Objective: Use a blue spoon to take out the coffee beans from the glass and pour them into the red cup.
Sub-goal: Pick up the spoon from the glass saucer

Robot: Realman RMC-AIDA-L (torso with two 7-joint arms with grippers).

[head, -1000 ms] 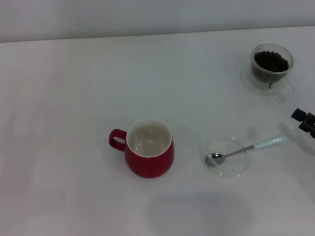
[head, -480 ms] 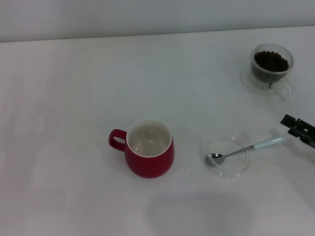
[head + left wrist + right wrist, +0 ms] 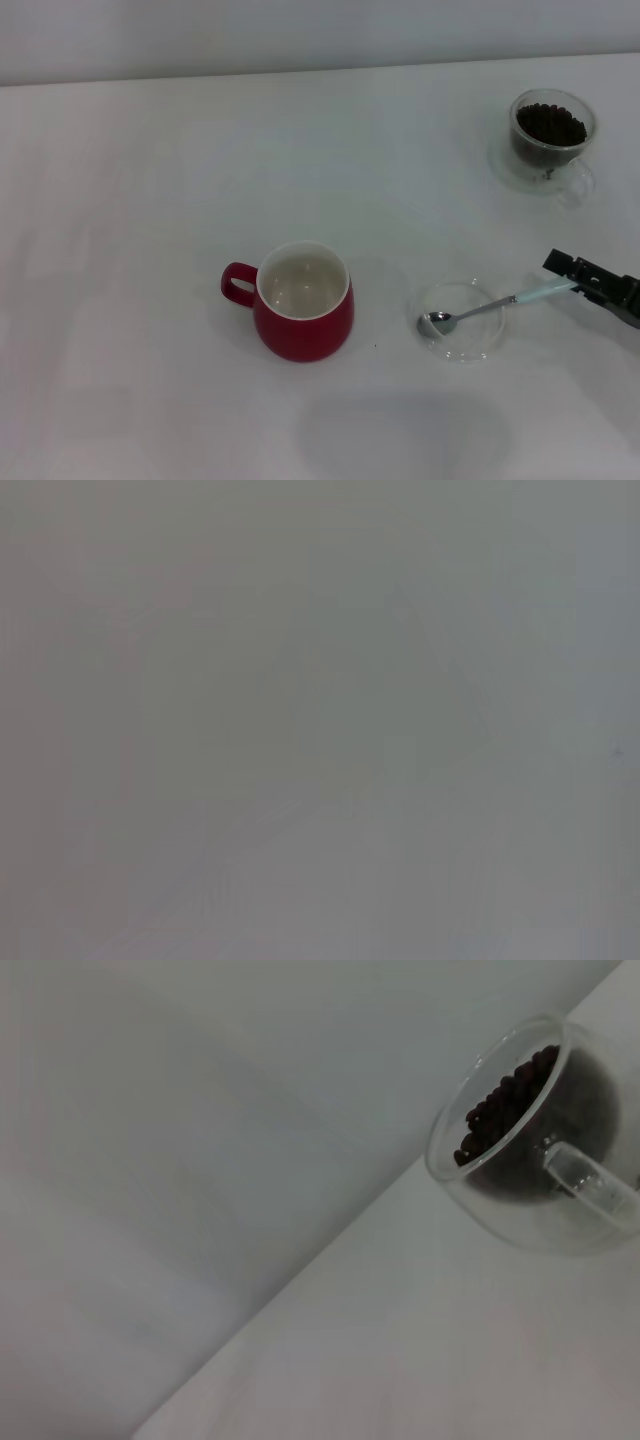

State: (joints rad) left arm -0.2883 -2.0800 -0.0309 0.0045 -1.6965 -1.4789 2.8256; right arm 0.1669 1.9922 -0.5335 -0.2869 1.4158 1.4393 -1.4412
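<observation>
The blue spoon [image 3: 500,303] lies with its metal bowl in a clear saucer [image 3: 462,342] and its pale handle pointing right. My right gripper [image 3: 580,277] reaches in from the right edge and sits at the tip of that handle. Whether it touches the handle is unclear. The glass [image 3: 552,140] stands at the far right, filled with coffee beans [image 3: 550,122]. The right wrist view shows the same glass [image 3: 560,1210] and beans [image 3: 505,1100] close up. The red cup [image 3: 302,305] stands upright near the middle, handle to the left, white inside bare. My left gripper is out of view.
The glass rests on its own clear saucer [image 3: 505,170]. White tabletop [image 3: 150,200] stretches to the left and front of the red cup. The table's back edge meets a pale wall [image 3: 300,30].
My right gripper has come in from the right edge, moving left and slightly nearer, up to the tip of the spoon handle. The spoon, cup and glass have not moved.
</observation>
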